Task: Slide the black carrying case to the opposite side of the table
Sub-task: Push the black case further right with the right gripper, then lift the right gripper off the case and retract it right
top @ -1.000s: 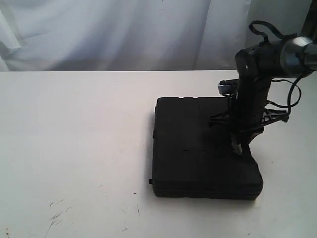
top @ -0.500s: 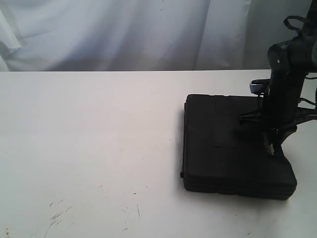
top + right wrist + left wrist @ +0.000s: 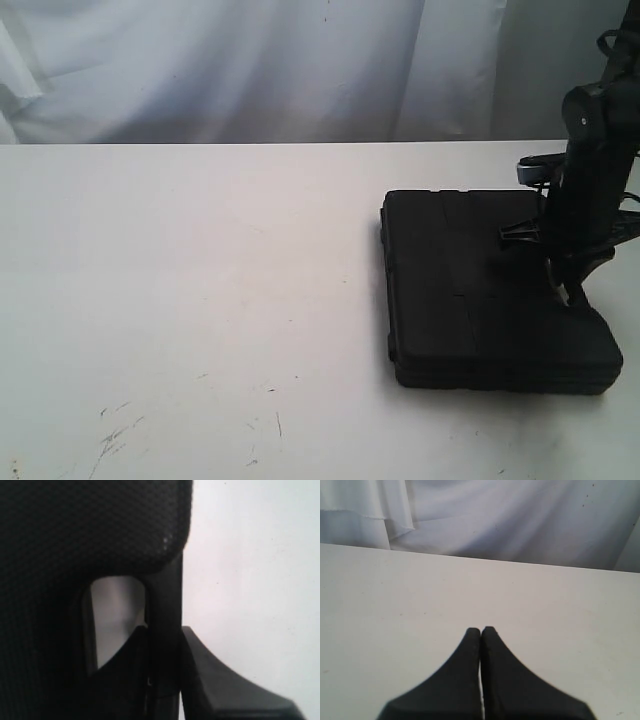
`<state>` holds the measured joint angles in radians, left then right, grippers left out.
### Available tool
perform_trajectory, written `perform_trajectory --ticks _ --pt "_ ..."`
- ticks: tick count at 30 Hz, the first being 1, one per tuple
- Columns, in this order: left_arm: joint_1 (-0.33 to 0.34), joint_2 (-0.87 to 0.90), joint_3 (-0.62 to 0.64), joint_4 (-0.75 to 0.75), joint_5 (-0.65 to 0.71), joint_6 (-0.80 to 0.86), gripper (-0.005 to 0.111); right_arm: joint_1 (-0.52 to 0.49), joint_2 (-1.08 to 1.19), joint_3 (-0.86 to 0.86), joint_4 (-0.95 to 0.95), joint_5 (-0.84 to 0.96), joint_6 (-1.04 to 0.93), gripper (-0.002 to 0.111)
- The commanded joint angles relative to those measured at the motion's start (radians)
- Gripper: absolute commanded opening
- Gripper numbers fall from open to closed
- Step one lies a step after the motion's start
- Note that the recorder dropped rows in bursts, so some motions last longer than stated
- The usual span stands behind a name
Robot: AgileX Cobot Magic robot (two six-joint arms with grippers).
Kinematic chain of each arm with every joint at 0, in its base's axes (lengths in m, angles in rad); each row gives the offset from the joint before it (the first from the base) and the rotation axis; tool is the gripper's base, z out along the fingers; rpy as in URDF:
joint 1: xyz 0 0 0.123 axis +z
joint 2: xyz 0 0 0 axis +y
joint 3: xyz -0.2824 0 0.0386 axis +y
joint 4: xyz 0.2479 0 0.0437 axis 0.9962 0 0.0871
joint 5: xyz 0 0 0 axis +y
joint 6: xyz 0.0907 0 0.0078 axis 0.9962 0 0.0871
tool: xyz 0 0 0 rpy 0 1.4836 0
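One closed black carrying case (image 3: 490,290), contents hidden, lies flat on the desk (image 3: 200,280), far right in the exterior view. Two grippers: right gripper (image 3: 563,294), jaws grasping the case's handle (image 3: 162,605); left gripper (image 3: 480,632), jaws clenched, empty.

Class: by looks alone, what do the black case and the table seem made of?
Black case: likely moulded hard plastic, matt, finely pebbled in the right wrist view. Table: smooth white laminate or painted board, perhaps; thin dark scratches.

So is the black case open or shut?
Shut. The black case lies flat on the table, lid down against its base.
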<state>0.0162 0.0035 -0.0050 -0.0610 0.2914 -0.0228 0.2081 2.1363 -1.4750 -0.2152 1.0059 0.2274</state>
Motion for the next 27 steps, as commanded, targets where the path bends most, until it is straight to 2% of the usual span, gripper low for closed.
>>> perform_trajectory --ticks 1,5,12,15,21,23,27 --pt "0.002 -0.004 0.005 0.000 -0.007 0.002 0.000 -0.011 -0.008 0.001 -0.013 -0.011 -0.012 0.000" --pt "0.002 -0.004 0.005 0.000 -0.007 0.002 0.000 -0.011 -0.008 0.001 -0.004 -0.015 -0.012 0.010" --pt "0.002 -0.004 0.005 0.000 -0.007 0.002 0.000 -0.027 -0.047 0.001 0.007 -0.015 -0.012 0.046" --pt "0.002 -0.004 0.005 0.000 -0.007 0.002 0.000 -0.046 -0.084 0.001 0.074 -0.018 -0.012 0.050" --pt "0.002 -0.004 0.005 0.000 -0.007 0.002 0.000 -0.050 -0.172 0.001 0.136 0.010 -0.012 0.048" --pt "0.002 -0.004 0.005 0.000 -0.007 0.002 0.000 -0.050 -0.208 0.001 0.168 0.015 -0.012 0.039" --pt "0.002 -0.004 0.005 0.000 -0.007 0.002 0.000 -0.050 -0.294 0.001 0.253 0.043 -0.050 0.010"
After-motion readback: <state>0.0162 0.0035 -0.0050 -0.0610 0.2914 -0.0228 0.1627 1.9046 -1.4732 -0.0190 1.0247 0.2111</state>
